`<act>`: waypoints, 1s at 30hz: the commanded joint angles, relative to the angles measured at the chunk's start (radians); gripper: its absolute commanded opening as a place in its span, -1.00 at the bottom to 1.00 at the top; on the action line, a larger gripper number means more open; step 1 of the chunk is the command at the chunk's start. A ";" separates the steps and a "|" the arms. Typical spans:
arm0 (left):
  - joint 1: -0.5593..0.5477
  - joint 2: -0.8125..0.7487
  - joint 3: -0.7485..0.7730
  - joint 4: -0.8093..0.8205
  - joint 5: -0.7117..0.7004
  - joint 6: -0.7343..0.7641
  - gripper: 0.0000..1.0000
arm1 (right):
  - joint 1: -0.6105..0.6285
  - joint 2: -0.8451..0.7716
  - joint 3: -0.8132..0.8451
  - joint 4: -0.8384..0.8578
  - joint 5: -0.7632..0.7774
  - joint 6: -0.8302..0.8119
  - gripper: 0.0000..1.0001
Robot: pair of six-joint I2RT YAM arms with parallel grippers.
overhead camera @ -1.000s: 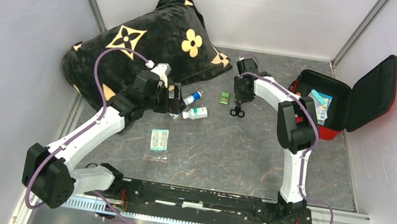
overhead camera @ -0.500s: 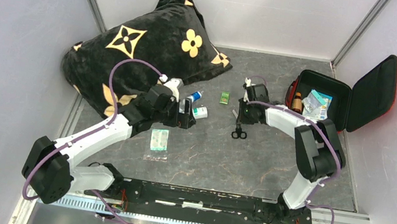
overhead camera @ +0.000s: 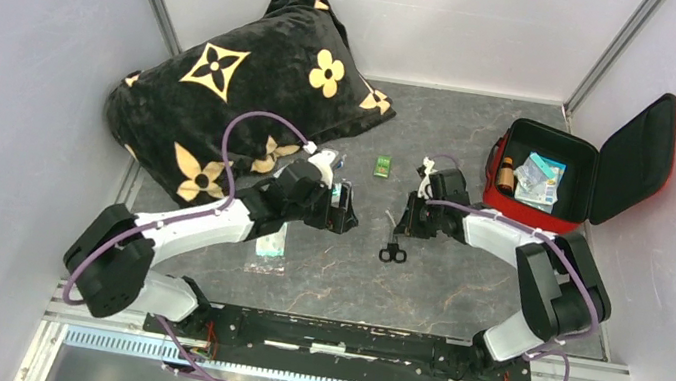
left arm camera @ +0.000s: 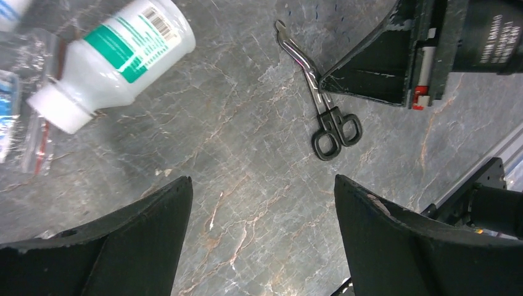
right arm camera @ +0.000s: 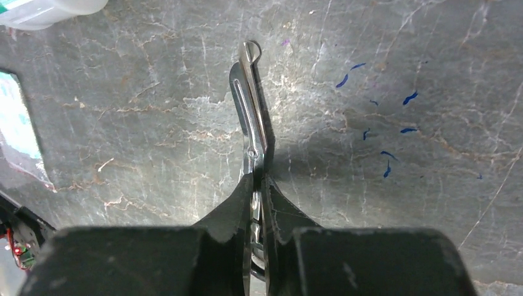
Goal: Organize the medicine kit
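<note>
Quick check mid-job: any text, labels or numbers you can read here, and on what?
Nothing can be read outright.
White bottle: barcode and green label, print too small.
Right arm's housing: white lettering, too blurred.
Scissors: no marking seen.
Table: blue pen marks, not letters.
Medicine kit: packets inside, print too small.

I count 1 black pillow (overhead camera: pixel 229 83) with gold flowers and 1 red medicine kit (overhead camera: pixel 528 214). Outside the kit I see 1 pair of scissors (right arm camera: pixel 250 123), 1 white bottle (left arm camera: pixel 117 58) with a green label, 1 small green packet (overhead camera: pixel 382 165) and 1 clear pouch (overhead camera: pixel 271 241) with teal print. Inside the kit I make out 1 brown bottle (overhead camera: pixel 506 175), plus flat packets (overhead camera: pixel 540 178) that overlap too much for me to count. I have 2 arms in view: 1 left arm (overhead camera: pixel 198 220) and 1 right arm (overhead camera: pixel 509 238).
</note>
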 commanded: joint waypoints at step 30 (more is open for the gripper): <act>-0.143 0.413 0.056 0.373 0.071 -0.075 -0.33 | 0.006 -0.121 -0.150 0.181 -0.140 0.119 -1.00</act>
